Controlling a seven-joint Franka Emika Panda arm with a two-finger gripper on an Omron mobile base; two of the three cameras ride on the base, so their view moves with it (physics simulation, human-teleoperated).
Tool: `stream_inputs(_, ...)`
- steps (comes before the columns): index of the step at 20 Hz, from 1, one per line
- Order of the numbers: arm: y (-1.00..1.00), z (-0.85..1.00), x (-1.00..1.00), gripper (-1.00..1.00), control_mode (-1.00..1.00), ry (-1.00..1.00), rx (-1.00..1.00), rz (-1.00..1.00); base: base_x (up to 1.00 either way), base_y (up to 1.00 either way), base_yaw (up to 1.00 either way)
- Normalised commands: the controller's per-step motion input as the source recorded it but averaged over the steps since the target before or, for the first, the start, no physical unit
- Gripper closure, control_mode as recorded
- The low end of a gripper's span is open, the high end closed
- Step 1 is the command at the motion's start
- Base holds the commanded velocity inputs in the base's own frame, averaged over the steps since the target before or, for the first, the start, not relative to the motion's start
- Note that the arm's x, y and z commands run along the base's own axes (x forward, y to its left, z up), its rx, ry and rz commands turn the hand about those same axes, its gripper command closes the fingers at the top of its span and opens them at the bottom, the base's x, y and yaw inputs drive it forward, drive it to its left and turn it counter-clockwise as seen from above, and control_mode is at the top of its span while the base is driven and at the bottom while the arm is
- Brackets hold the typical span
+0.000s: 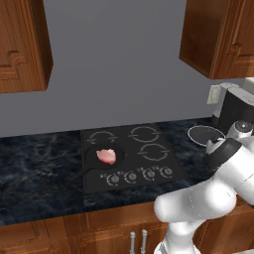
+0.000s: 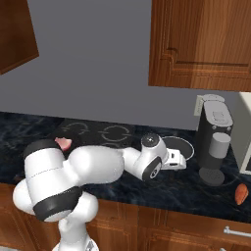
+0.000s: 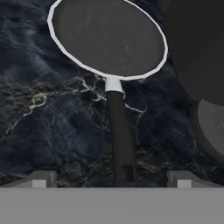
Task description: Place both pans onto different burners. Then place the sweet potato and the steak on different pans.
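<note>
The gripper (image 3: 112,181) hangs with its jaws spread wide over the handle of the silver-rimmed pan (image 3: 107,37), holding nothing. That pan lies on the dark marble counter (image 1: 39,163) just right of the cooktop (image 1: 130,156), beside the coffee machine (image 2: 215,142). The black pan (image 1: 101,158) sits on the front-left burner with the steak (image 1: 106,156) in it. The sweet potato (image 2: 240,194) lies near the counter's front edge, right of the coffee machine.

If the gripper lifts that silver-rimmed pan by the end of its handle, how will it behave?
The silver-rimmed pan looks rigid, so it should lift in one piece. Its wide round body sits far from the long handle, so it will probably droop or twist in the open gripper once that closes. The smooth, narrow handle may slip.
</note>
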Motion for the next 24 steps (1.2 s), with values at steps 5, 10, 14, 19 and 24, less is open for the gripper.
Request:
stream_inputs(5, -0.18, -0.18, 0.09, -1.0, -1.0, 0.0, 0.0, 0.0, 0.0, 0.0, 0.0)
stream_inputs(10, -0.13, -0.2, 0.11, -1.0, -1.0, 0.0, 0.0, 0.0, 0.0, 0.0, 0.0)
stream_inputs(14, -0.11, -0.15, 0.13, -1.0, -1.0, 0.0, 0.0, 0.0, 0.0, 0.0, 0.0)
stream_inputs(19, -0.12, -0.14, 0.12, -1.0, -1.0, 0.0, 0.0, 0.0, 0.0, 0.0, 0.0)
stream_inputs(24, -0.16, -0.16, 0.11, -1.0, -1.0, 0.0, 0.0, 0.0, 0.0, 0.0, 0.0)
